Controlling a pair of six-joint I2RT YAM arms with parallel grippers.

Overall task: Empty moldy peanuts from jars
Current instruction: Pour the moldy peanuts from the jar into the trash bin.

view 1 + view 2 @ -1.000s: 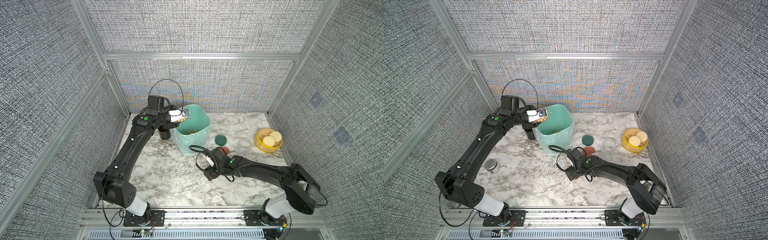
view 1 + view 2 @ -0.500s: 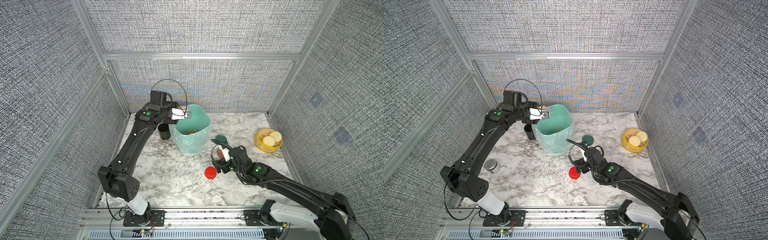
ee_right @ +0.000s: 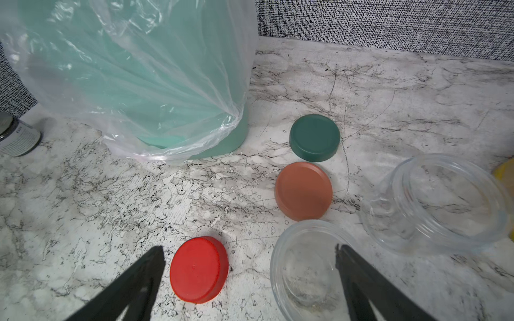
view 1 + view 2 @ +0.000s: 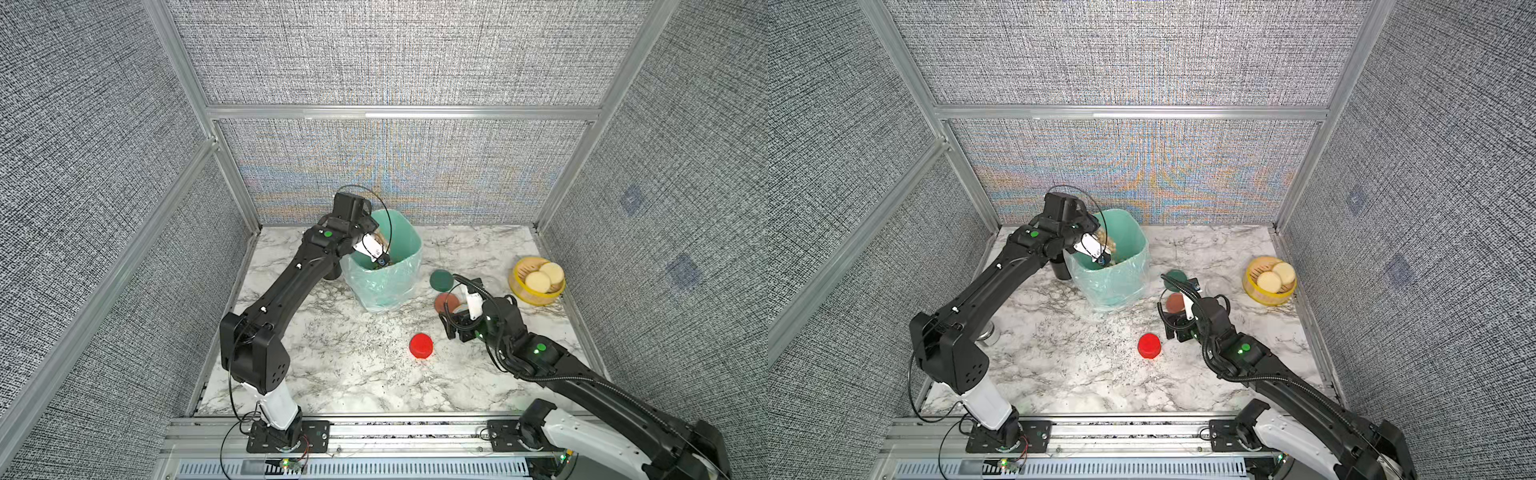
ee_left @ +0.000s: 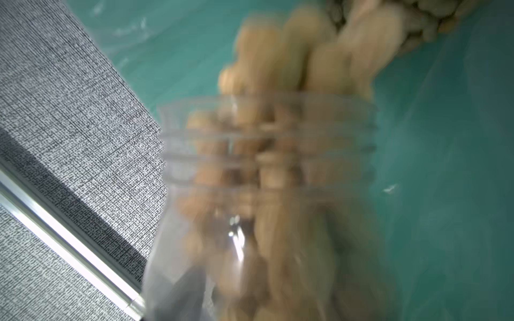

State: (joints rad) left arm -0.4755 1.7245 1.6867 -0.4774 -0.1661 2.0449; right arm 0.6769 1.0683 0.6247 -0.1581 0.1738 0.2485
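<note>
Pouring out the third jar (image 5: 267, 155)
The left gripper (image 4: 379, 254), clamped on the tilted jar, spills peanuts (image 5: 278, 69) into the bin (image 4: 386, 286); the right gripper (image 3: 249, 250) hangs wide apart beside it, near two empty jars (image 3: 306, 266). Next, probably: hold the tilt until drained.

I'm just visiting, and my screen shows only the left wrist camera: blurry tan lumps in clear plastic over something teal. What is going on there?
Observer: In a top view the left gripper tips a lidless jar of peanuts into a teal bin lined with a bag.
Operator: Where is its lid?
Observer: A red lid, a green lid and a terracotta lid lie on the table; whose is whose I cannot tell.
Operator: And the other arm?
Observer: The right gripper is open above the table, near one empty jar; a second empty jar stands beside that.
</note>
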